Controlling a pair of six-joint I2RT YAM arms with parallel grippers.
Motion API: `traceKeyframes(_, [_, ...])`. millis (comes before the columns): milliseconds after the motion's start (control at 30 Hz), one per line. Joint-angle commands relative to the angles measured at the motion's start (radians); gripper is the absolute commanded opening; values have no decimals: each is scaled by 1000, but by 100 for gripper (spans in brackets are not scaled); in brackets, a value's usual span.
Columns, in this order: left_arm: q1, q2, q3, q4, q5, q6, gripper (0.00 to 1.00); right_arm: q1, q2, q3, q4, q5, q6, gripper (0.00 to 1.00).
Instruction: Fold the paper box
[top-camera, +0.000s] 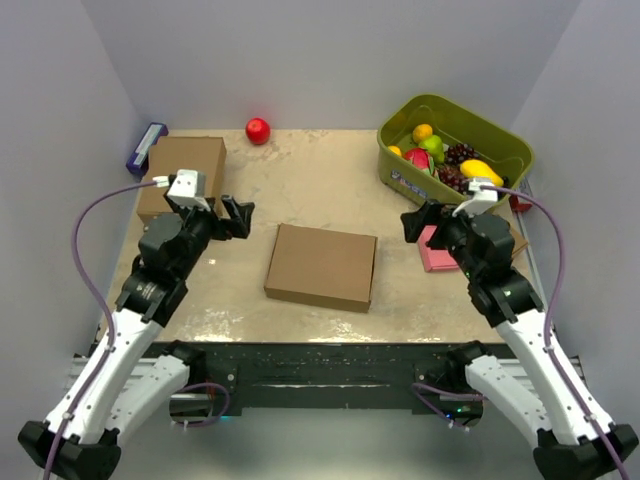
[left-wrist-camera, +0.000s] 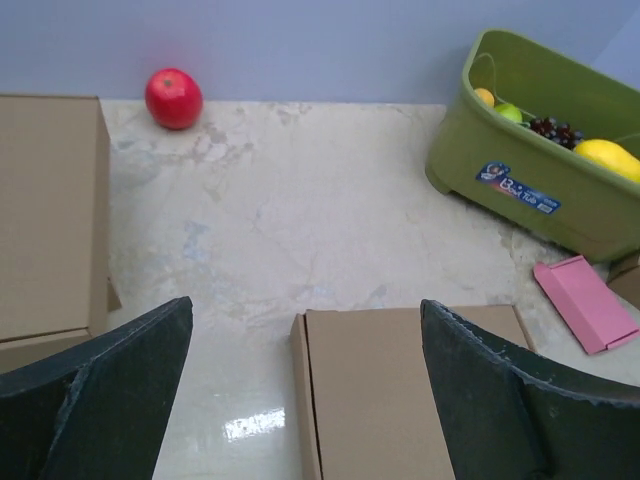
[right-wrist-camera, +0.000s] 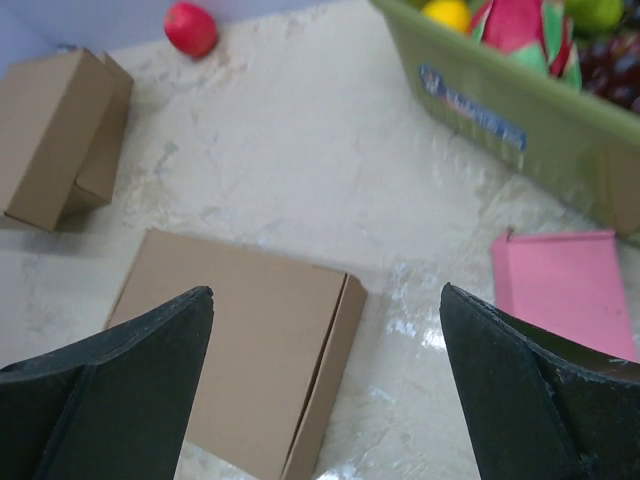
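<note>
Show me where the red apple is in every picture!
Top external: red apple at the back, left of centre.
Left wrist: red apple upper left.
Right wrist: red apple near the top left.
Shared landmark: green fruit tub, on the right in every view.

- A robot test cell in a lab rather than a home or shop: plain pale walls (top-camera: 330, 60) close in the table (top-camera: 320, 180) on its far, left and right sides.
- Two white-and-black robot arms, the left arm (top-camera: 150, 290) and the right arm (top-camera: 510, 290), are bolted to a black rail (top-camera: 320, 365) along the table's near edge.
- The marbled tabletop carries staged props: a green tub (top-camera: 400, 170) of fruit at the far right corner, a red apple (top-camera: 258, 131) by the far edge, a brown box (top-camera: 190, 165) at the far left corner, and the paper box (top-camera: 322, 266) in the middle.
</note>
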Motion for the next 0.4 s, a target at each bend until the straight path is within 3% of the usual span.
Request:
traceKeyframes(0, [6, -87, 10, -35, -66, 66, 100, -6, -49, 70, -34, 94, -109, 99])
traceKeyframes(367, [6, -126, 27, -61, -47, 43, 100, -4, -83, 67, -72, 112, -126, 99])
